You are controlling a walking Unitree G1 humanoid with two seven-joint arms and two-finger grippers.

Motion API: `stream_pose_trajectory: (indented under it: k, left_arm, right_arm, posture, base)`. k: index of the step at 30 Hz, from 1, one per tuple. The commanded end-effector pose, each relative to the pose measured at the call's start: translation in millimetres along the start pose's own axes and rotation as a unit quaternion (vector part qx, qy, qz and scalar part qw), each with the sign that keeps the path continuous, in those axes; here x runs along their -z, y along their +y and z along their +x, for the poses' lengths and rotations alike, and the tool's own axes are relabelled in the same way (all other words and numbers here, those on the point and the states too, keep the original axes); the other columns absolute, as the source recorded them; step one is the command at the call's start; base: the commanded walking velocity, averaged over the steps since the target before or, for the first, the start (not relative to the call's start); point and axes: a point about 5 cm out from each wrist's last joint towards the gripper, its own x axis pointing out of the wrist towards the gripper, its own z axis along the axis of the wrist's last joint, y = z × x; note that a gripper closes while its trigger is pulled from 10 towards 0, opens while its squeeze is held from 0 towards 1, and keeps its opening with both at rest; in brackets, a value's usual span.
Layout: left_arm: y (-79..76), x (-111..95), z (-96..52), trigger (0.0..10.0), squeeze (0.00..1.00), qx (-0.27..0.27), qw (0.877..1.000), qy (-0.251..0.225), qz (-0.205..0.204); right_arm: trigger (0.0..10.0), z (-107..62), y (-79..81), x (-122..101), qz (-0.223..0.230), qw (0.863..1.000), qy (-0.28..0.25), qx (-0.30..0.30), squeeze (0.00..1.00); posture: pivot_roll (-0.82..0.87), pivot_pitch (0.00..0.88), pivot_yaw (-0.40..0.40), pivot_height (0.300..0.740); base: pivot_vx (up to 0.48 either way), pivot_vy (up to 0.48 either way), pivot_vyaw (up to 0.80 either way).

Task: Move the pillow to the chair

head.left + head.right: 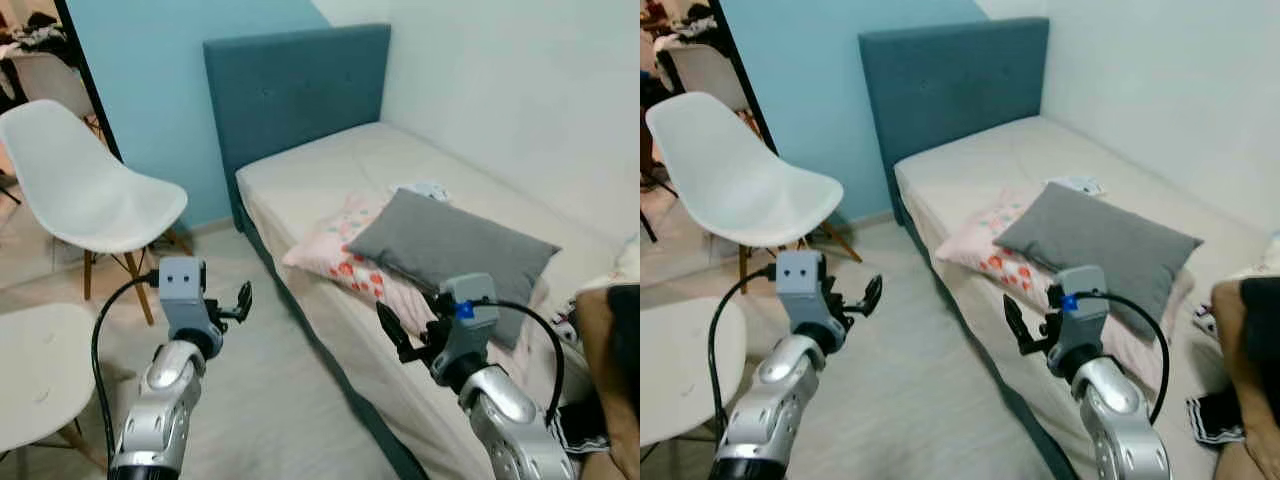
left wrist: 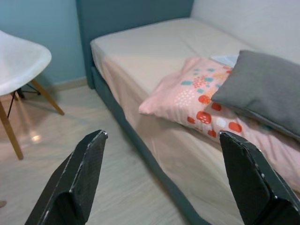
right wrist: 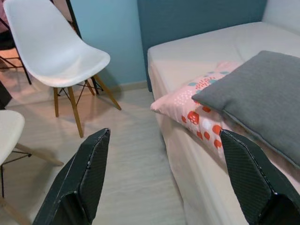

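A grey pillow (image 1: 455,245) lies on the bed (image 1: 330,165), overlapping a pink patterned pillow (image 1: 340,255) near the mattress edge. A white shell chair (image 1: 90,190) with wooden legs stands on the floor left of the bed, by the blue wall. My left gripper (image 1: 232,308) is open and held over the floor between the chair and the bed. My right gripper (image 1: 410,325) is open too, just in front of the bed's edge and short of the pillows. In both wrist views the fingers (image 2: 86,173) (image 3: 89,173) stand wide apart with nothing between them.
A teal headboard (image 1: 295,85) stands at the bed's far end. A second white seat (image 1: 35,370) sits at the lower left. A small printed item (image 1: 425,190) lies behind the grey pillow. Brown and dark things (image 1: 610,350) crowd the right edge.
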Motion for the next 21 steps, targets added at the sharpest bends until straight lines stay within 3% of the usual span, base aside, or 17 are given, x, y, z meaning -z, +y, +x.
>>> stream_pose_trajectory:
  k: [1, 21]
  left_arm:
    - [-2.9, -1.5, 0.8, 10.0, 0.00, 0.008, 1.000, 0.001, 0.000]
    - [-6.4, -0.8, 1.1, 10.0, 0.00, 0.013, 1.000, 0.005, -0.001]
  right_arm:
    - [10.0, 1.7, 1.1, -2.1, 0.006, 1.000, -0.004, -0.001, 0.00]
    - [10.0, 2.9, 1.5, -1.8, 0.012, 1.000, -0.002, -0.001, 0.00]
  posture:
    - [-0.11, 0.000, 0.005, 0.740]
    - [-0.11, 0.000, 0.004, 0.740]
  base:
    - [0.334, 0.000, 0.00]
    - [0.335, 0.000, 0.00]
